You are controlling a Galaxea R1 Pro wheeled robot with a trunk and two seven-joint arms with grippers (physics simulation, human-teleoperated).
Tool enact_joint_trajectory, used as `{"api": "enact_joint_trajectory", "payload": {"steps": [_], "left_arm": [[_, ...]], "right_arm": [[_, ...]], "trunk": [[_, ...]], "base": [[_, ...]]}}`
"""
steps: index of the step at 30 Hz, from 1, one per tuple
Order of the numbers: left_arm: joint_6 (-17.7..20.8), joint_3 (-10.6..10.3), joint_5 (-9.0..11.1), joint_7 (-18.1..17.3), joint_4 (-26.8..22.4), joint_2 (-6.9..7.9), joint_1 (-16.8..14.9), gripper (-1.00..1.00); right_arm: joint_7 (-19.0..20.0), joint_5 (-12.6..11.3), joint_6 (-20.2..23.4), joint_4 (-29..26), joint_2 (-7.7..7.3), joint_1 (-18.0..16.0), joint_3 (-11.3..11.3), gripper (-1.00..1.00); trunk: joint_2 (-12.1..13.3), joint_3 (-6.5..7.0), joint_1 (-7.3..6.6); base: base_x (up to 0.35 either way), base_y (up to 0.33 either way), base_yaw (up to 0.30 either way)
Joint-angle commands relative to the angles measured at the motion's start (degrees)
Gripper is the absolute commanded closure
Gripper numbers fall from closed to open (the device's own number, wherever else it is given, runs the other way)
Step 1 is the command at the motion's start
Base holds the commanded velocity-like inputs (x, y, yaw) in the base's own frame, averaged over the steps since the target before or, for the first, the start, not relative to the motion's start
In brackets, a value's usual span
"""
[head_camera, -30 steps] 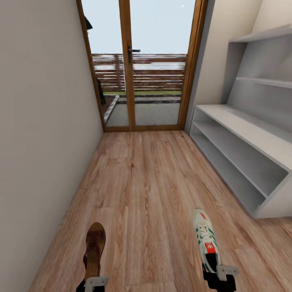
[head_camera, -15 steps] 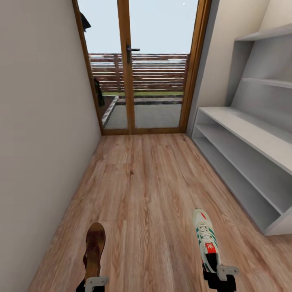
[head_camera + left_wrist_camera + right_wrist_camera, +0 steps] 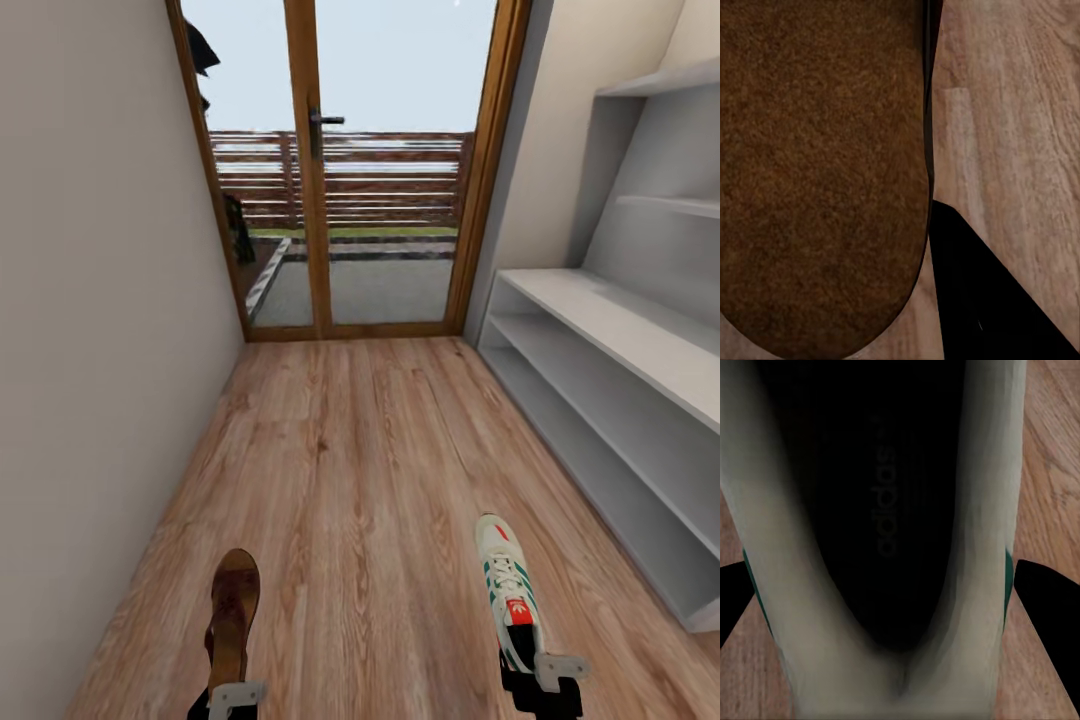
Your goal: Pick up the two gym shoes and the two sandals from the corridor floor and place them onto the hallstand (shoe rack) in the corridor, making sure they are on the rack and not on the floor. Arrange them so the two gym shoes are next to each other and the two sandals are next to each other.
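Left gripper [image 3: 232, 700] holds a sandal [image 3: 232, 618] by its heel, right gripper [image 3: 545, 683] a gym shoe [image 3: 507, 590]; both carried above the corridor floor [image 3: 350, 480], fingers cut off at frame bottom. Hallstand [image 3: 610, 380] at right, partly cropped.

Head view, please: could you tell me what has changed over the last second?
The robot rolled forward along the corridor: the glass door and the shoe rack loom nearer. The left tool keeps its sandal and the right tool its sneaker, both unmoved in view.
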Motion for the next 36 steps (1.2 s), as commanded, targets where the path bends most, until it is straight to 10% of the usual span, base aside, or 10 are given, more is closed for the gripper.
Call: {"api": "enact_joint_trajectory", "payload": {"steps": [1,36], "left_arm": [[-0.15,-0.48,0.27,0.36,0.03,0.03,-0.04,1.0],[-0.24,-0.48,0.27,0.36,0.03,0.02,-0.04,1.0]], "right_arm": [[-0.16,0.22,-0.16,0.04,0.0,-0.03,-0.16,1.0],[-0.07,0.22,-0.15,0.04,0.0,-0.03,-0.16,1.0]], "trunk": [[-0.02,-0.05,0.02],[-0.02,-0.05,0.02]], "base": [[0.34,0.0,0.0],[0.34,0.062,-0.023]]}}
